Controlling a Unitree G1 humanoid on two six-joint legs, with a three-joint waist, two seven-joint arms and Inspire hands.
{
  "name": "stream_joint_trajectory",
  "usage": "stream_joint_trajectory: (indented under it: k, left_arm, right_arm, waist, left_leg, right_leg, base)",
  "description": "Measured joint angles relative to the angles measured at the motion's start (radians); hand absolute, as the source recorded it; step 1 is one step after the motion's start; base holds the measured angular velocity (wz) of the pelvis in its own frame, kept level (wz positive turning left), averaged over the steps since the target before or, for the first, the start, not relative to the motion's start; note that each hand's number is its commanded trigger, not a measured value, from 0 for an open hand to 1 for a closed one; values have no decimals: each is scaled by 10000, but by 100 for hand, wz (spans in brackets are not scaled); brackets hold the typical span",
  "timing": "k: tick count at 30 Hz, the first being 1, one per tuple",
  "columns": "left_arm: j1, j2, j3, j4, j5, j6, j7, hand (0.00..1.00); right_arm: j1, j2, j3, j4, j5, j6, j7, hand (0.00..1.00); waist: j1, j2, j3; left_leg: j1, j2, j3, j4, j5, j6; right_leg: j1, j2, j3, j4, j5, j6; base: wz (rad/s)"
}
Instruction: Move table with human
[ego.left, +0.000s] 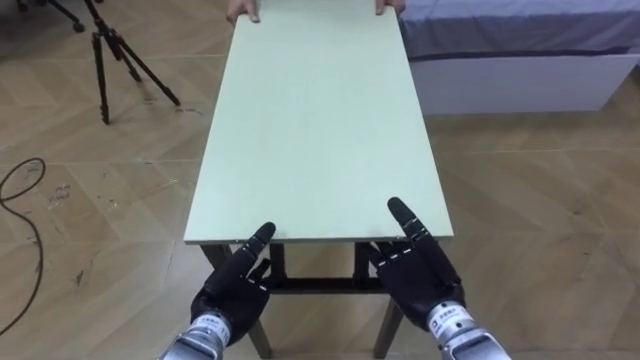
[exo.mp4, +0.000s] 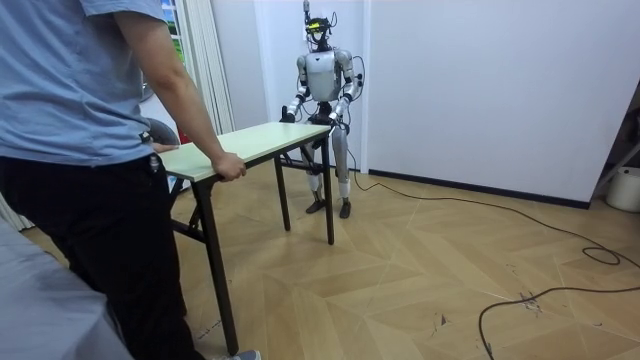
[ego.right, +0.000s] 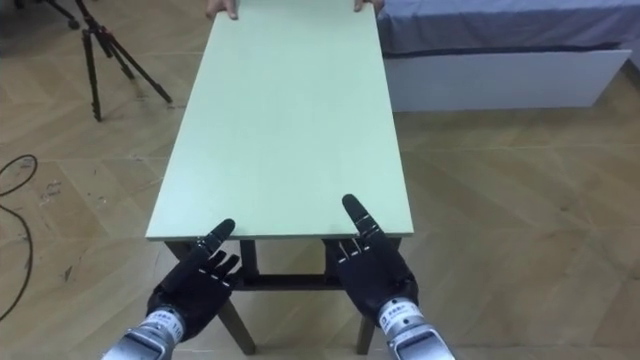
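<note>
- Evidently, the step in hand is judged to be securing the near end of the table (ego.left: 320, 120) before it is shifted together with the person (exo.mp4: 80, 120).
- To the left, a tripod (ego.left: 115, 50) stands on the floor well apart from the tabletop. That side should be watched if the table is swung.
- At the left of the near edge, the left hand (ego.left: 232, 295) is set against the rim, with one finger raised and showing over the edge. Whether a grip has been closed there cannot be told.
- Between the two hands, the pale top is seen bare and level. It should be kept so by raising both sides evenly and by matching the pace set at the far end.
- At that far end, the person's hands (ego.left: 243, 12) are laid on the two corners, so the load is judged to be shared already.
- At the right of the near edge, the right hand (ego.left: 415, 270) is placed likewise, overlapping the rim from below. Its hold cannot be read either, and should be confirmed before weight is taken.
- To the right, a bed (ego.left: 520, 50) lies just beside the far corner. Little room is left there, so a straight pull back towards the robot is judged safer than a turn.
- In the room view, the robot is seen standing upright at one short end, with the table stretched lengthwise away from it towards the person.
</note>
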Motion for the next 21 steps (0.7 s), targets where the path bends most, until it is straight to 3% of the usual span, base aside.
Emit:
stream_joint_trajectory:
  k: [8, 13, 21]
  left_arm:
    - [-237, -183, 0, 206, 12, 10, 0, 0]
    - [-718, -190, 3, 206, 211, 27, 13, 0]
    - [-783, -192, 182, 161, 209, 25, 186, 0]
  right_arm:
    - [-77, 140, 11, 2, -17, -60, -12, 0]
    - [-77, 204, 13, 34, -15, -54, 68, 0]
    - [-174, 339, 13, 325, -15, -96, 128, 0]
  waist:
    - [-31, 17, -12]
    - [-58, 17, -13]
    - [-100, 10, -14]
  left_leg:
    - [-76, -3, -16, -2, 0, 0]
    - [-24, 1, -22, -14, 0, -1]
    - [110, 7, -31, -29, 0, -1]
  right_leg:
    - [-125, 14, 121, 7, 0, 0]
    - [-83, 24, 141, 6, 4, -3]
    - [60, 32, 136, -9, 7, -6]
  base:
    - [-4]
    - [0]
    - [0]
